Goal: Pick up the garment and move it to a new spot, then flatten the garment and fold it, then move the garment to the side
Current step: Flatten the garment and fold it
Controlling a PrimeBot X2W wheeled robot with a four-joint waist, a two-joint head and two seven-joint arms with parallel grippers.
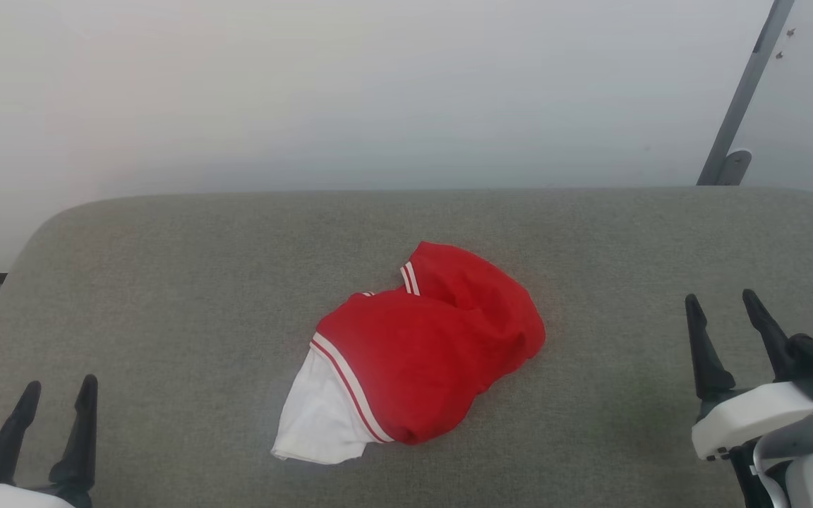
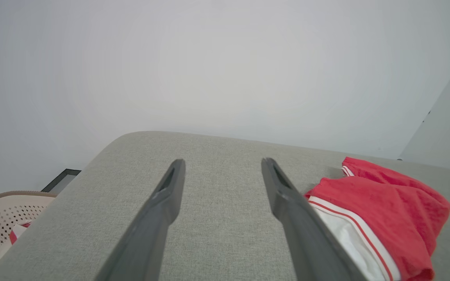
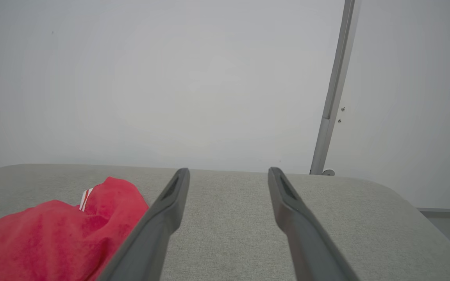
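Head view: the garment [image 1: 424, 353] lies crumpled on the grey bench [image 1: 166, 282], white sleeve at its near-left end. Left end effector [image 1: 61, 382] hovers well to the garment's left, right end effector [image 1: 720, 295] well to its right, both spread, neither touching it.

A grey, woven-fabric padded surface [image 1: 166, 282] with rounded far corners (perhaps a bed or a cushioned bench, hard to tell which) carries the red garment [image 1: 435, 346], crumpled in a heap. A white sleeve [image 1: 315, 416] with striped trim lies flat at the garment's near-left end. Grey fabric shows on every side of the garment.
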